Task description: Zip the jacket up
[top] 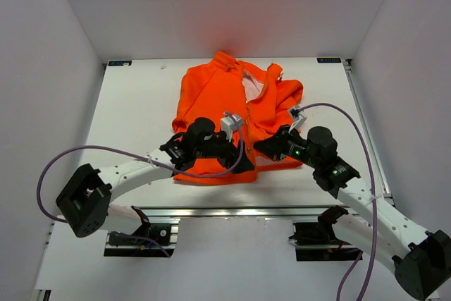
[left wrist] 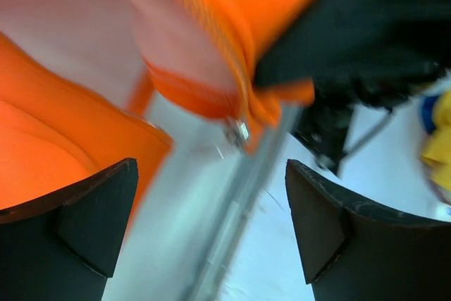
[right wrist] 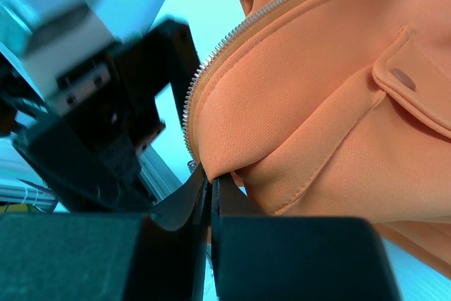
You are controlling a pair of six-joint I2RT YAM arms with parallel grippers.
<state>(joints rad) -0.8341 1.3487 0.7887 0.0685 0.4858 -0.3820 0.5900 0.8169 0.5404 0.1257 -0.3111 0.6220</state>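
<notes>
The orange jacket [top: 211, 96] lies on the white table [top: 134, 111], collar far, pale lining showing at the open neck. My right gripper [top: 263, 149] is shut on the jacket's bottom hem corner beside the zipper teeth [right wrist: 211, 61], holding it slightly raised; the right wrist view [right wrist: 211, 182] shows fabric pinched between the closed fingers, and a flap pocket with a snap [right wrist: 403, 79]. My left gripper [top: 243, 165] is open and empty just left of that corner. In the left wrist view its fingers [left wrist: 91, 216] stand wide apart below the lifted hem [left wrist: 211, 100] and a small metal zipper piece [left wrist: 238, 130].
An aluminium rail [top: 232, 211] runs along the table's near edge, on the near side of both grippers; it also shows in the left wrist view [left wrist: 236, 209]. White walls enclose the table on three sides. Both arms' cables loop near the jacket's lower edge.
</notes>
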